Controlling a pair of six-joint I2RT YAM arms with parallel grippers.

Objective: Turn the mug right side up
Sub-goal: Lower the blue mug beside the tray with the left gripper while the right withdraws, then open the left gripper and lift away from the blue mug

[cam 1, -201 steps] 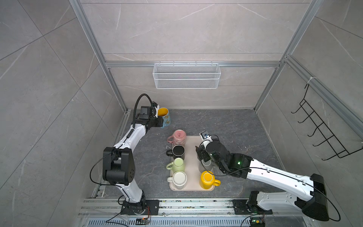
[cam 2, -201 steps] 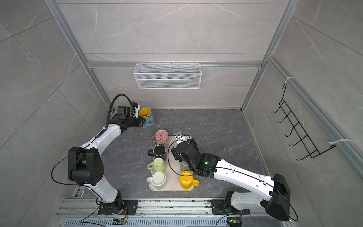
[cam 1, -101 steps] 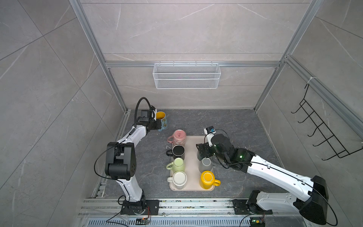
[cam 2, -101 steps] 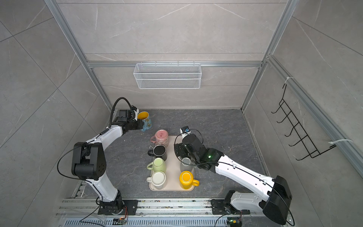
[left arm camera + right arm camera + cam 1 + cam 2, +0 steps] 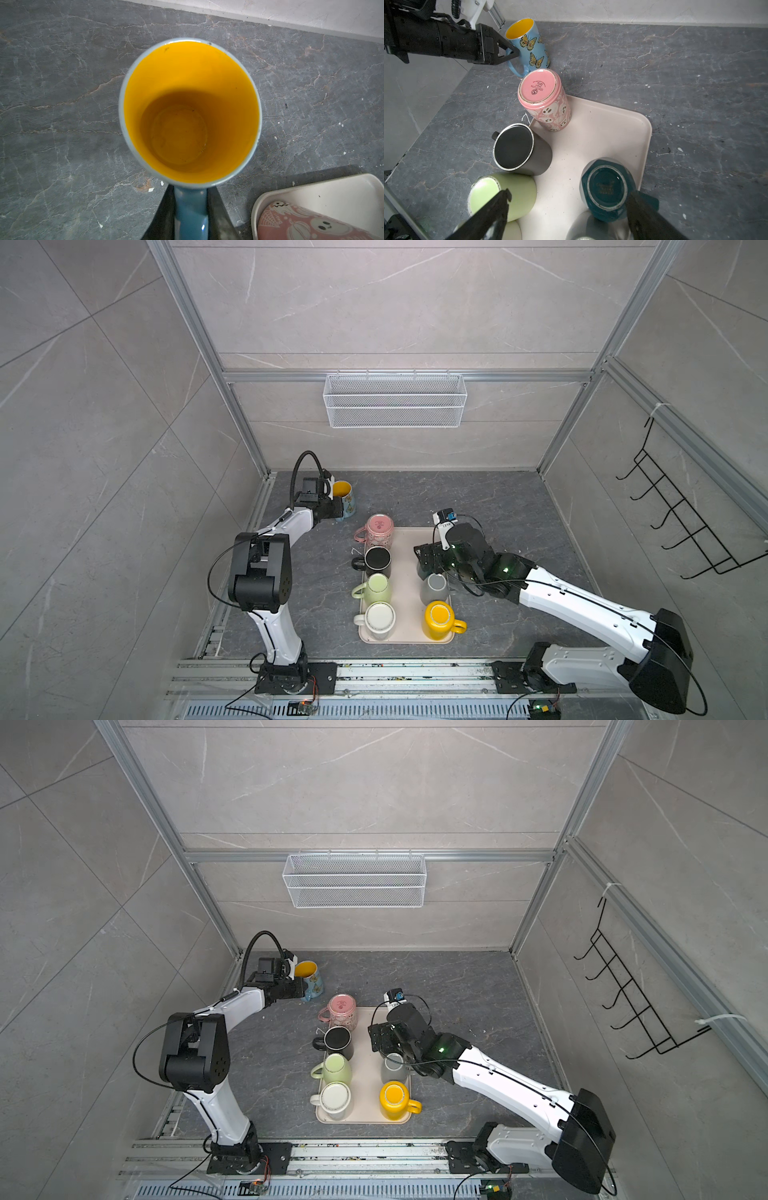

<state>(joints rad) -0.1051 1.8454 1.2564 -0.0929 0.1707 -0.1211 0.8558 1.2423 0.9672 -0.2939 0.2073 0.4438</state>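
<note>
The mug (image 5: pixel 345 494) (image 5: pixel 310 974) is blue with butterflies and a yellow inside (image 5: pixel 190 110). It stands mouth up at the back left of the dark table, off the tray. My left gripper (image 5: pixel 337 511) (image 5: pixel 190 212) is shut on its handle, as the right wrist view also shows at the gripper (image 5: pixel 513 53) beside the mug (image 5: pixel 529 44). My right gripper (image 5: pixel 426 562) (image 5: pixel 569 201) hangs open over the tray, next to an upside-down teal mug (image 5: pixel 605 187) (image 5: pixel 434 588), with nothing between its fingers.
A cream tray (image 5: pixel 405 556) (image 5: pixel 602 135) carries several upside-down mugs: pink (image 5: pixel 379 529), black (image 5: pixel 377 560), green (image 5: pixel 376 588), white (image 5: pixel 379 616) and yellow (image 5: pixel 439 616). A wire basket (image 5: pixel 395 400) hangs on the back wall and a hook rack (image 5: pixel 681 514) on the right wall.
My right gripper has drawn back off the grey mug, which now shows uncovered, and its jaws have widened slightly. My left gripper has brought the blue mug a little lower.
</note>
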